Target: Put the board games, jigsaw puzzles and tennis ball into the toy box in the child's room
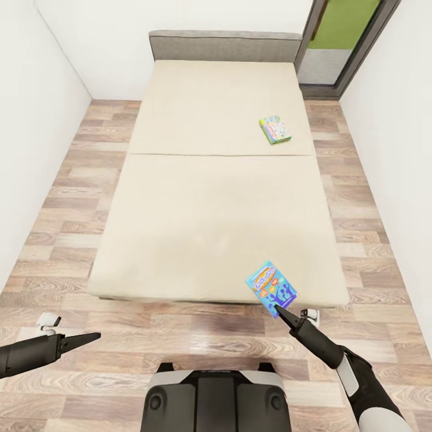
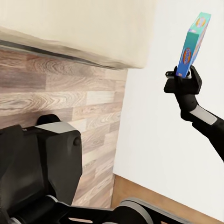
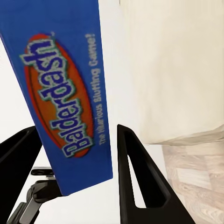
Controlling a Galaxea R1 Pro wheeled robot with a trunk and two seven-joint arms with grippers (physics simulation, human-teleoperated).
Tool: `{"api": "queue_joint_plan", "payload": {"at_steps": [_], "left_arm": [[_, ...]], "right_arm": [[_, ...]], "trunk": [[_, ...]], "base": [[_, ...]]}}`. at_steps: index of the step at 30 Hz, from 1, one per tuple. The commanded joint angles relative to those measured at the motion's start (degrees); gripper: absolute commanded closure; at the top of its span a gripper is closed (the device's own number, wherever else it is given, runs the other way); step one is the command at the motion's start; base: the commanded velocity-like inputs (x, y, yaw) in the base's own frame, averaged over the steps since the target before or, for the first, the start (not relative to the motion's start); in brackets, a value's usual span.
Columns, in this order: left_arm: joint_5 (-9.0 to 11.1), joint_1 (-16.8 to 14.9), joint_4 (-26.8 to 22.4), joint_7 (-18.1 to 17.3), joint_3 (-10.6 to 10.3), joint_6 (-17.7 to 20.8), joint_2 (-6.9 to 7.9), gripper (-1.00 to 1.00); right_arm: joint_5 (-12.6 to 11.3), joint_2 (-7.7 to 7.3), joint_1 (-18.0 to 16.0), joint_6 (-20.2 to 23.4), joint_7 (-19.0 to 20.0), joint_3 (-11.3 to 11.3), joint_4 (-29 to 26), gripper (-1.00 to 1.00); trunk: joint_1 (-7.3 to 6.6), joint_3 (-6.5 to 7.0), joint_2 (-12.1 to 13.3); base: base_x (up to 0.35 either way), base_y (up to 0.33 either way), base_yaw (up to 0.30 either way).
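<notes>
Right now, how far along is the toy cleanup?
Early. The right gripper holds the blue Balderdash game, lifted at the bed's near edge, not yet boxed. A second board game lies on the bed. The left gripper carries nothing.

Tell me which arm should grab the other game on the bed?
Probably the left gripper: it carries nothing, while the right gripper already holds the blue Balderdash box. The green game lies far up the bed.
</notes>
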Motion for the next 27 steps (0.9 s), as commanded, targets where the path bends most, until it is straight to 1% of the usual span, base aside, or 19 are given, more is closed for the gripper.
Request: {"api": "queue_joint_plan", "payload": {"at_steps": [1,27], "left_arm": [[-0.06,-0.01,-0.03,-0.21,0.00,0.61,0.01,-1.00],[-0.09,-0.10,-0.06,-0.21,0.15,0.61,0.09,-1.00]], "right_arm": [[-0.06,0.03,-0.02,0.59,0.16,-0.06,0.00,1.00],[-0.06,-0.08,-0.02,0.61,0.52,-0.06,0.04,1.00]], "trunk": [[0.03,0.04,-0.08],[0.03,2.46,-0.08]], "base": [[0.000,0.000,0.000],[0.000,0.000,0.000]]}}
